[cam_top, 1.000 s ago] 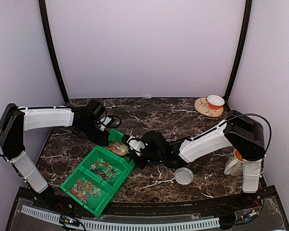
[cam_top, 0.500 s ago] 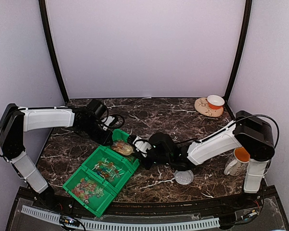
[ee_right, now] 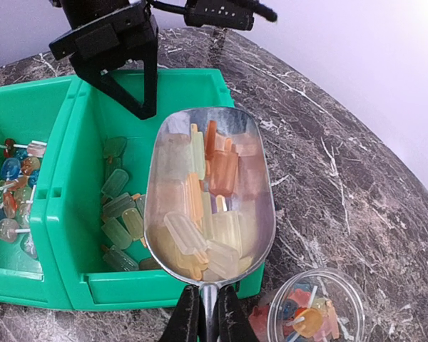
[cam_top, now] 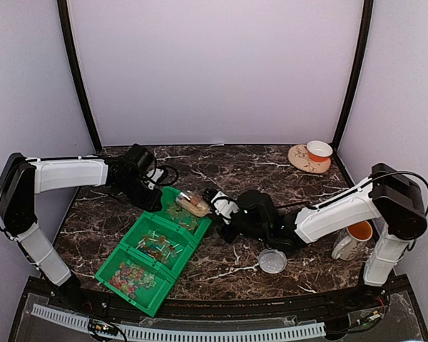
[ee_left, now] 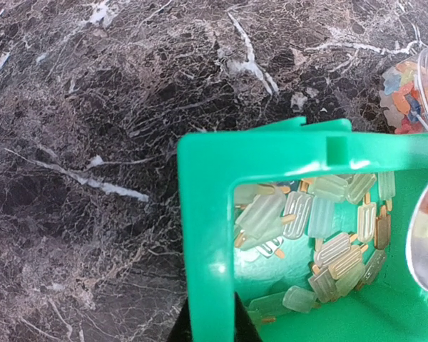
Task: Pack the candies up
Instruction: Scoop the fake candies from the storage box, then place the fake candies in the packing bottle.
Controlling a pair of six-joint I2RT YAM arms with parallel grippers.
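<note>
The candies are small ice-pop shaped sweets (ee_left: 321, 228) lying in the far compartment of a green bin (ee_left: 214, 214). More candies (ee_right: 200, 206) fill a metal scoop (ee_right: 210, 142) that hangs above that compartment. My right gripper (ee_right: 209, 313) is shut on the scoop's handle. My left gripper (ee_left: 212, 324) is shut on the bin's rim, one finger on each side of the wall. In the top view the left gripper (cam_top: 157, 201) is at the bin's far corner and the scoop (cam_top: 191, 204) is just right of it.
Lollipop sweets (ee_right: 14, 192) fill the neighbouring compartment. A small clear jar (ee_right: 314, 313) holding mixed sweets stands on the marble right of the bin. Its lid (cam_top: 272, 261) lies near the front. A mug (cam_top: 349, 242) stands at the right, and a saucer with a cup (cam_top: 310, 158) is at the back right.
The right gripper has lifted the loaded scoop and carried it right and farther back. The right arm swung right. The bin shifted slightly with the left gripper still on its rim.
</note>
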